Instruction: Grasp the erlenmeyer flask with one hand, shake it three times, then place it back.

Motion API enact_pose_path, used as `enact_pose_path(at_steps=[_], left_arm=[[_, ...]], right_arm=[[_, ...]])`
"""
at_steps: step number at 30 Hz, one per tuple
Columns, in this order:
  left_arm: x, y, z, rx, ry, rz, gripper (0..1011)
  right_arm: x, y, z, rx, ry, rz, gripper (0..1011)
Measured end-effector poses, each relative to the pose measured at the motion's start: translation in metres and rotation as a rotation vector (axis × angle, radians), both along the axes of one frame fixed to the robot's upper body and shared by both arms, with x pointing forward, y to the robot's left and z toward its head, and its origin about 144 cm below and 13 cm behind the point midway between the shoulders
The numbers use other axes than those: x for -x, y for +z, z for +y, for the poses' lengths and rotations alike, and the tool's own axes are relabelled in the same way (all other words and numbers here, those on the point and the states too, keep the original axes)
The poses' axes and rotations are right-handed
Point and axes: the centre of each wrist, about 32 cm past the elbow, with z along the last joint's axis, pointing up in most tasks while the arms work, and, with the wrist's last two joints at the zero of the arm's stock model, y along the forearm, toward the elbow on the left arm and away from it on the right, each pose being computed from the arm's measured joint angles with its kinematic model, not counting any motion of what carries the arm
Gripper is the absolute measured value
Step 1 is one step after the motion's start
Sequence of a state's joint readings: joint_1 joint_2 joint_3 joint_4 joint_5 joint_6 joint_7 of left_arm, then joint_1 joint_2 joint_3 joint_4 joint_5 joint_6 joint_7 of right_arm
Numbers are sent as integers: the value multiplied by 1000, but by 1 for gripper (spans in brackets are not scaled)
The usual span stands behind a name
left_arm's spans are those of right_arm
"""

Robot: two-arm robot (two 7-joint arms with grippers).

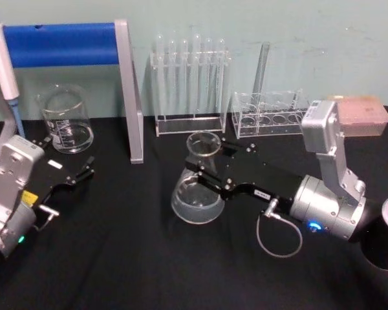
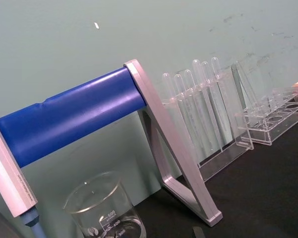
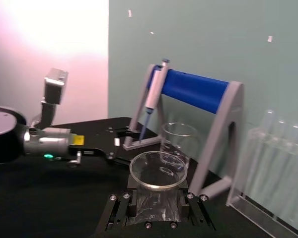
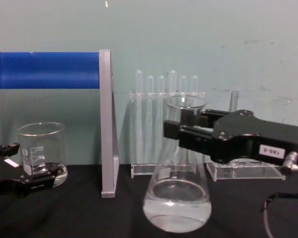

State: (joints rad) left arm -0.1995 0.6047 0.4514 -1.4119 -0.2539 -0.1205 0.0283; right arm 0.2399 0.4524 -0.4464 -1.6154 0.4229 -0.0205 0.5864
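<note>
The erlenmeyer flask (image 1: 195, 197) is held upright at mid-table, clear glass with a little liquid in its wide base (image 4: 177, 206). My right gripper (image 1: 204, 173) reaches in from the right and is shut on the flask's neck, one black finger on each side just under the flared rim (image 3: 158, 171). From the chest the same hand (image 4: 181, 130) shows clamped on the neck. I cannot tell whether the base touches the black cloth. My left gripper (image 1: 74, 175) rests open at the table's left, well apart from the flask.
A glass beaker (image 1: 66, 119) stands at the back left beside a grey stand with a blue bar (image 1: 64, 43) holding a pipette (image 1: 3, 61). A rack of test tubes (image 1: 191, 84) and a lower rack (image 1: 268, 116) line the wall behind the flask.
</note>
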Motion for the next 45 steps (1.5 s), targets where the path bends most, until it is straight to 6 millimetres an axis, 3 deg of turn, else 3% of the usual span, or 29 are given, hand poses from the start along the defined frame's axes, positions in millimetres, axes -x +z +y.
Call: enact_pose_path(at_steps=[13,34,45], left_arm=[[0,0,0,0,0,0,1001],[0,0,0,0,0,0,1001],[0,0,0,0,0,0,1001]], right_arm=[[-3,1,-5,-3,-26,-2,449],[7,3,-74,-28,-435,-10,448],[14,4,-89,-28,-530,-6,448]])
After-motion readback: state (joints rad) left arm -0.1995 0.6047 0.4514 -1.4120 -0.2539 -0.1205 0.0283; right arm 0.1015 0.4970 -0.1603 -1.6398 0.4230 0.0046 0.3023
